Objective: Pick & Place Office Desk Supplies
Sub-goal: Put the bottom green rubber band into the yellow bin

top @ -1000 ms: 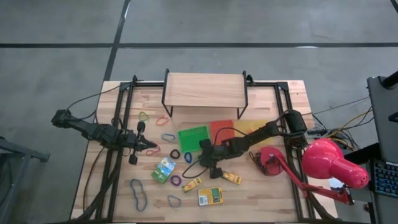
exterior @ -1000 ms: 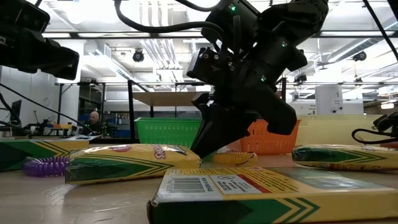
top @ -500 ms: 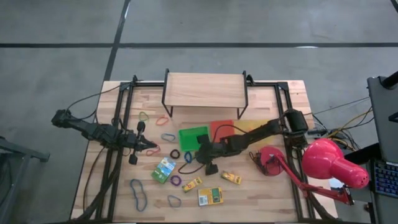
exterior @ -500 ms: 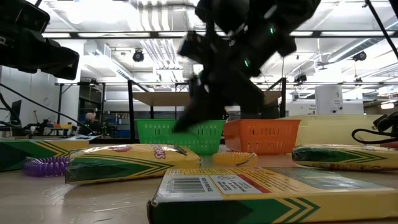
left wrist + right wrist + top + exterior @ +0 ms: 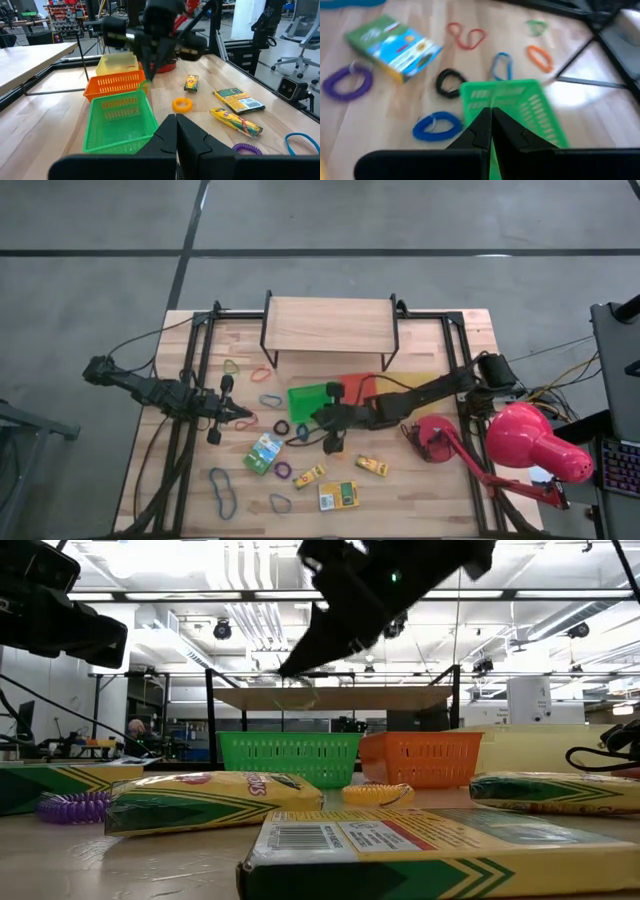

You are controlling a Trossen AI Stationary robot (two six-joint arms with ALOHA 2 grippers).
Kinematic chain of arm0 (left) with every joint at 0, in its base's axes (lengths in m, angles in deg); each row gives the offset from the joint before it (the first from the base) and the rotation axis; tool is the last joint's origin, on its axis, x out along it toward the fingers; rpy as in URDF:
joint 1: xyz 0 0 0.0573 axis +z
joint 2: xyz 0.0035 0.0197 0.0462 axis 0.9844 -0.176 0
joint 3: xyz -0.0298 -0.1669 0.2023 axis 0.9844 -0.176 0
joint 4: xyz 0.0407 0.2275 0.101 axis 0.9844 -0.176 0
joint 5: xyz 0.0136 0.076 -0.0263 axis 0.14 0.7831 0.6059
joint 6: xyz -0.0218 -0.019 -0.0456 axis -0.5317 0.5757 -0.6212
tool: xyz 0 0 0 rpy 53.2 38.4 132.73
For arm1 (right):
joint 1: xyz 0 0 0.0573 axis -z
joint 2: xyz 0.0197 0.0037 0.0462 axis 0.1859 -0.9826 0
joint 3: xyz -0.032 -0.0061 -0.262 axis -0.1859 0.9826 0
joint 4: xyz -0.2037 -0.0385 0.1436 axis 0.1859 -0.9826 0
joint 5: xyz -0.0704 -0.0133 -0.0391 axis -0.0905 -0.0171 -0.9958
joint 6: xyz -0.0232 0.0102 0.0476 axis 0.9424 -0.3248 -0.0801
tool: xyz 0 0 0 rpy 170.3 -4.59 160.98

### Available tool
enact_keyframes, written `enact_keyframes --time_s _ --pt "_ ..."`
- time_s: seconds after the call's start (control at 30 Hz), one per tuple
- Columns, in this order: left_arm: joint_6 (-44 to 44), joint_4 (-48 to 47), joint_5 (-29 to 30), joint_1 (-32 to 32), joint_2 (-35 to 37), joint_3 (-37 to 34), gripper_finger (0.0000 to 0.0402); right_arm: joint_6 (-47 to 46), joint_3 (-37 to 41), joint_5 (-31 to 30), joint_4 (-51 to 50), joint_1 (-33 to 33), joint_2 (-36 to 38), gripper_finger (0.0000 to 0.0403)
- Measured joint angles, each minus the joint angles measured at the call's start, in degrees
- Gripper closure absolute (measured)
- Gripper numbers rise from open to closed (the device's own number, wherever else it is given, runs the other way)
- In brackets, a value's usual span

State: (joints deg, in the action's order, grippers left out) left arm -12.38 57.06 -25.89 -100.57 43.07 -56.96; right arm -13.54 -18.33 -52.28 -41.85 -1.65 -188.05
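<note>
Since the earlier frames the right arm has swung away from the yellow boxes and risen toward the trays; its right gripper (image 5: 318, 416) now hangs over the near edge of the green tray (image 5: 306, 393), fingers pressed together. Whether a thin band is pinched between them I cannot tell: the low view blurs the fingertips and the right wrist view shows none. The left gripper (image 5: 247, 418) waits on the left side of the bench (image 5: 430, 490), also fully closed, holding nothing visible.

The supplies lie scattered on the bench. A green and blue box (image 5: 264, 452) sits near the middle, 3 yellow crayon boxes (image 5: 338, 496) lie nearer the front edge, and rubber bands surround them: a black band (image 5: 449, 81), a blue band (image 5: 437, 125), a purple band (image 5: 347, 82) and a red band (image 5: 467, 36) among them.

The bands look light and limp, lying flat on the wood, so I judge they want a pinch straight down across one strand. The boxes look stiff, light and smooth; gripping across the narrow width seems safest.

The orange tray (image 5: 115, 83) and yellow tray (image 5: 118, 64) are partly covered by the right arm in the high view.
</note>
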Motion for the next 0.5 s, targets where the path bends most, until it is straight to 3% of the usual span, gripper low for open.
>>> enact_keyframes --time_s 0.3,0.5 --pt "0.00 0.00 0.00 0.00 -0.56 0.00 0.0400 -21.21 -0.21 -6.12 -10.40 -0.52 6.49 0.0395" --pt "0.00 -0.02 -0.21 0.00 -1.34 0.02 0.0400 -39.98 -0.19 -13.96 -27.24 -1.65 11.36 0.0395"
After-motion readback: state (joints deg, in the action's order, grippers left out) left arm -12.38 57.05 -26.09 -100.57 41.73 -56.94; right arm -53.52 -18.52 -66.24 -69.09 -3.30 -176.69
